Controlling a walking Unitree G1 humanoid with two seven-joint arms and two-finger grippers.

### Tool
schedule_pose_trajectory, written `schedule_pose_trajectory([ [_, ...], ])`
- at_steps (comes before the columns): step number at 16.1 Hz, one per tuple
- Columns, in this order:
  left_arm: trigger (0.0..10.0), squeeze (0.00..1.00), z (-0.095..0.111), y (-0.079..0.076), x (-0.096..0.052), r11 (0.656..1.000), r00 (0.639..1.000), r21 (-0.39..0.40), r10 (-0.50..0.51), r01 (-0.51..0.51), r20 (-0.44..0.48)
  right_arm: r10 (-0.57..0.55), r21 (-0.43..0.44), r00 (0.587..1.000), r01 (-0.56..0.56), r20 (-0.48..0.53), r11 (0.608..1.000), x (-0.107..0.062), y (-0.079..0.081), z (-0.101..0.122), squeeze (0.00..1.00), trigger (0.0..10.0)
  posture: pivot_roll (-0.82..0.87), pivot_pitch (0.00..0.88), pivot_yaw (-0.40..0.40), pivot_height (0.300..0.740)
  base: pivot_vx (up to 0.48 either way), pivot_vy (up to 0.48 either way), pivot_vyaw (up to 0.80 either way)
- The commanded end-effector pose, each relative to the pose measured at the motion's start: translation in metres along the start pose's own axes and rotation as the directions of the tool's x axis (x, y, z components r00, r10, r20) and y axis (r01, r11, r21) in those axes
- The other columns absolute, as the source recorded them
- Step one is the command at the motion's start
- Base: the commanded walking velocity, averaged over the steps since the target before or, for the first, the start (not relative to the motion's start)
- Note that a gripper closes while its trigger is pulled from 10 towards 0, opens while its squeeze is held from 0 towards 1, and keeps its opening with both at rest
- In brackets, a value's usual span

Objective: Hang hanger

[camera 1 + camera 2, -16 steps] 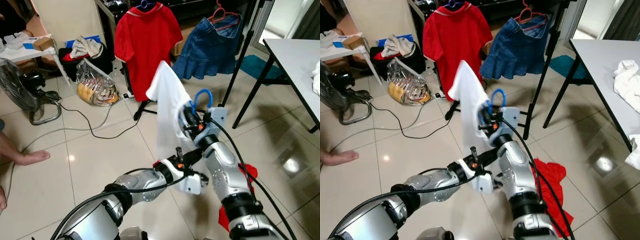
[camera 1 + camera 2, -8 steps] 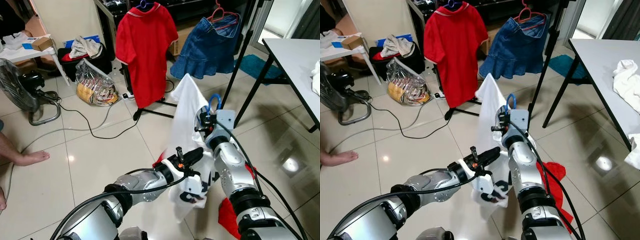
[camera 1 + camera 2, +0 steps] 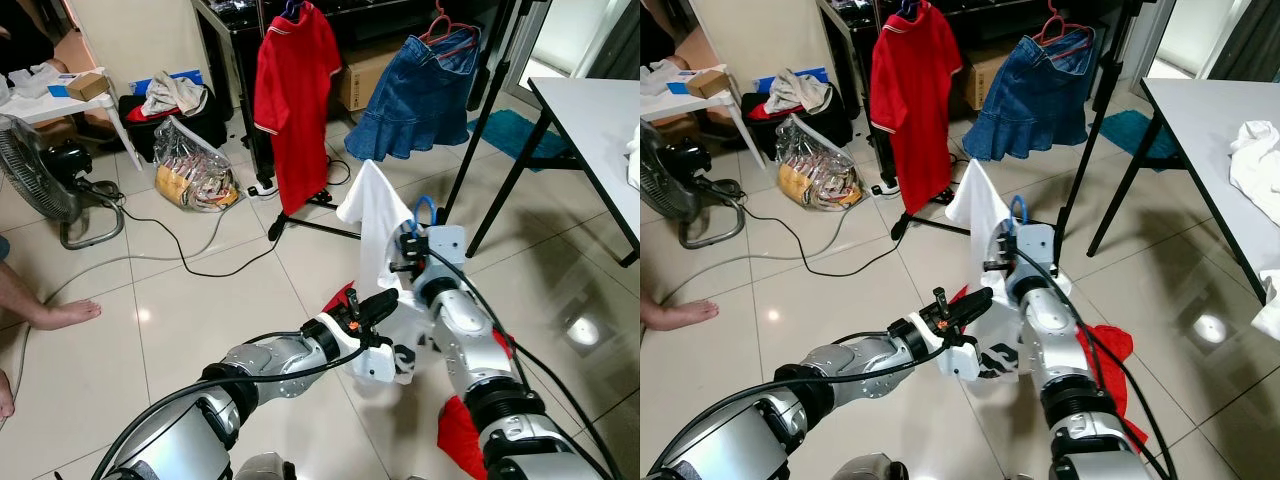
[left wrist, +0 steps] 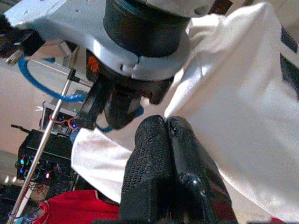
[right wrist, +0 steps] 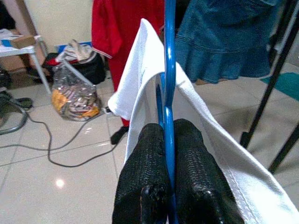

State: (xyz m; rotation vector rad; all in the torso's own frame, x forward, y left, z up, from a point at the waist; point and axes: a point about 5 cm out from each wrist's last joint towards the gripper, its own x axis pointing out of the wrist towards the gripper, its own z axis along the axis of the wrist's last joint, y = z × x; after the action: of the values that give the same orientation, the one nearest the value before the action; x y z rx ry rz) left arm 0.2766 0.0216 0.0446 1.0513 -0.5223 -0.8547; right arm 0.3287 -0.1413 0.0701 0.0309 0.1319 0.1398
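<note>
My right gripper [image 5: 167, 128] is shut on a blue hanger [image 5: 168, 56] that carries a white T-shirt [image 3: 372, 215]. The hanger's hook [image 3: 421, 205] stands up above the gripper [image 3: 406, 252], low over the floor in front of the clothes rack. The shirt hangs down behind and below my grippers, its black print near the floor. My left gripper [image 3: 380, 303] sits just below and left of the right one, fingers [image 4: 152, 140] pressed shut against the white cloth, nothing seen between them. The rack's black pole [image 3: 497, 110] rises behind.
A red polo shirt [image 3: 295, 100] and a denim skirt [image 3: 420, 95] hang on the rack. A red cloth [image 3: 460, 432] lies on the floor by my right arm. A grey table [image 3: 590, 105] stands right. A fan [image 3: 35, 175], cable, bags and a person's foot [image 3: 55, 312] are left.
My right gripper has carried the hanger and white shirt to the right and lower. The hanging red polo has swung edge-on. My left gripper has stayed nearly in place.
</note>
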Motion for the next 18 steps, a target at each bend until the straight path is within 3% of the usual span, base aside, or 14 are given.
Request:
schedule_pose_trajectory([
  [1,4.5,0.00,0.000,0.001,-0.001,1.000,1.000,-0.009,0.028,-0.028,-0.006,-0.012,-0.008,1.000,0.012,0.024,1.000,0.000,-0.002,0.004,0.00,10.0,0.08,0.000,0.041,0.740,0.000,0.000,0.00],
  [2,4.9,0.00,0.000,0.001,-0.001,0.999,0.999,-0.013,0.032,-0.032,-0.013,-0.009,-0.013,0.999,0.010,0.038,1.000,0.000,-0.001,0.006,0.00,10.0,0.08,0.000,0.041,0.740,0.000,0.000,0.00],
  [3,9.2,0.00,-0.001,0.001,-0.001,0.999,0.999,-0.015,0.037,-0.037,-0.020,0.000,-0.045,0.998,0.003,0.059,0.999,0.000,0.001,0.011,0.00,10.0,0.08,0.000,0.037,0.740,0.000,0.000,0.00],
  [4,10.0,0.00,-0.002,0.001,-0.001,0.999,0.999,-0.016,0.043,-0.043,-0.025,0.006,-0.073,0.998,-0.001,0.069,0.997,0.001,0.003,0.014,0.00,10.0,0.09,0.000,0.037,0.740,0.000,0.000,0.00],
  [7,10.0,0.00,-0.003,0.005,0.000,0.999,0.998,-0.006,0.054,-0.054,-0.033,0.018,-0.141,0.999,-0.011,0.048,0.990,-0.001,0.003,0.012,0.00,10.0,0.09,0.000,0.038,0.740,0.000,0.000,0.00],
  [10,10.0,0.00,-0.005,0.003,-0.003,0.999,0.999,0.008,0.036,-0.036,-0.040,0.010,-0.141,1.000,-0.006,0.023,0.990,-0.007,-0.004,0.008,0.00,10.0,0.08,0.000,0.043,0.740,0.000,0.000,0.00],
  [18,10.0,0.00,-0.003,0.007,0.001,0.998,0.998,0.008,0.061,-0.060,-0.030,0.010,-0.163,1.000,-0.013,-0.019,0.987,-0.014,0.003,0.001,0.00,10.0,0.08,0.000,0.041,0.740,0.000,0.000,0.00],
])
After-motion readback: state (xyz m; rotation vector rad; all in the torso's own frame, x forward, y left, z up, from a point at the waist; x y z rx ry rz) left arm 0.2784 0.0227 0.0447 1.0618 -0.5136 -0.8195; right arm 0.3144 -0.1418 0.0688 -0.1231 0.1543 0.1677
